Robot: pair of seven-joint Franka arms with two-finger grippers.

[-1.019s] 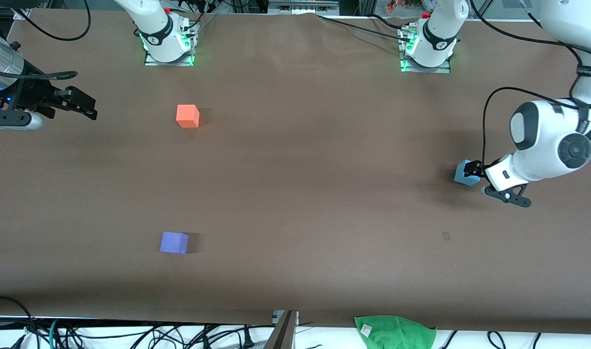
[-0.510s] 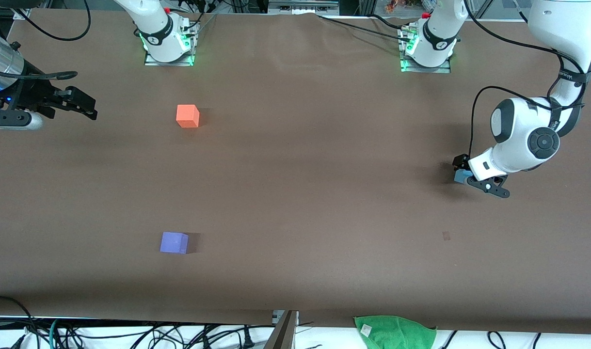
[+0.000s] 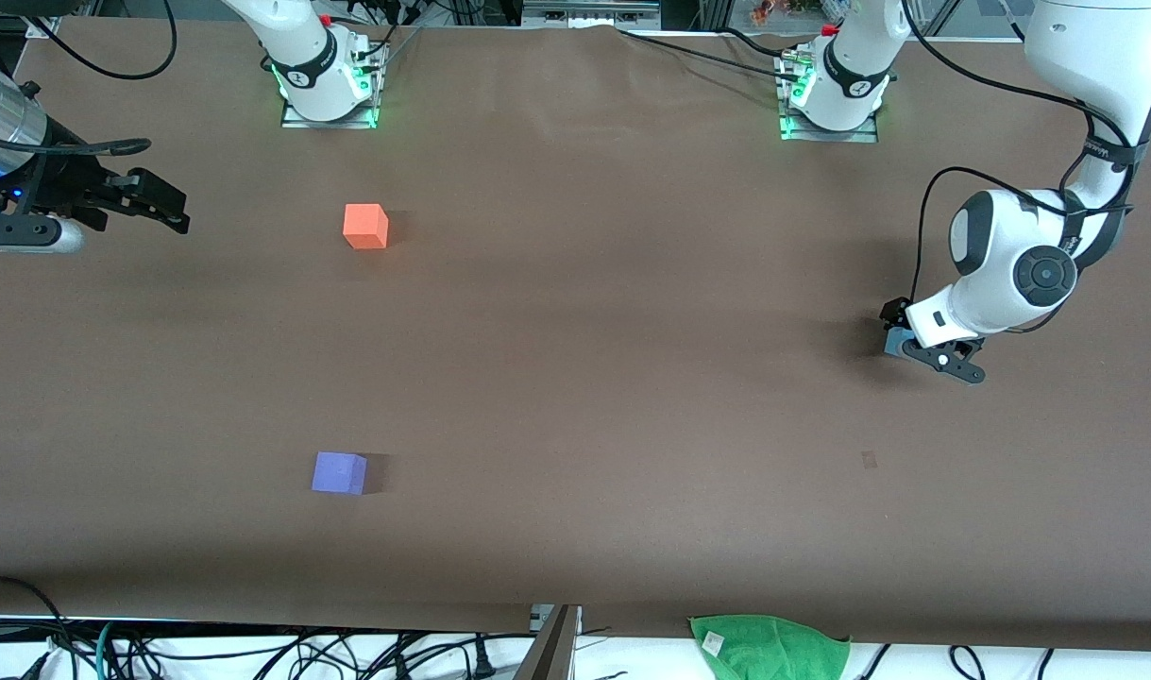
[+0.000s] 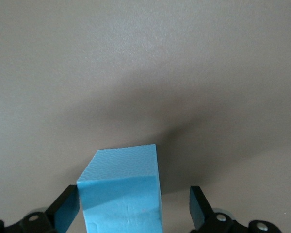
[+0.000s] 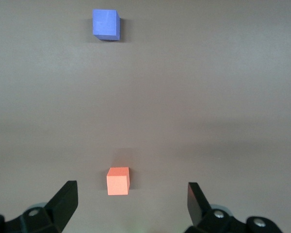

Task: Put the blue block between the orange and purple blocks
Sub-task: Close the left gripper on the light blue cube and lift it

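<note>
My left pincer: spread wide and low at the table, one finger on each side of the blue block. I straddle it like this so that a squeeze would catch two flat faces. Nothing is clamped yet; in the left wrist view there is a gap between the block and the finger at 4 o'clock, while the finger at 8 o'clock sits close against it.

Blue block: resting on the table toward the left arm's end, almost hidden under my wrist in the front view, only a sliver of blue showing.

Orange block: toward the right arm's end, at about 12 o'clock from the purple one on the front view's face.

Purple block: nearer the front camera, well apart from the orange, so the lane between them is bare and roomy.

Target spot: I judge it to be the middle of that lane, at roughly 9 o'clock from where I now stand on the front view's face.

My right pincer: released, fingers wide, grasping nothing, waiting over the edge of the right arm's end. Its camera looks along the orange-purple line.

Step in hand: closing on the blue block; lift and carry not yet begun.

Risk: the block sits off-centre between my fingers, so closing may nudge it.
</note>
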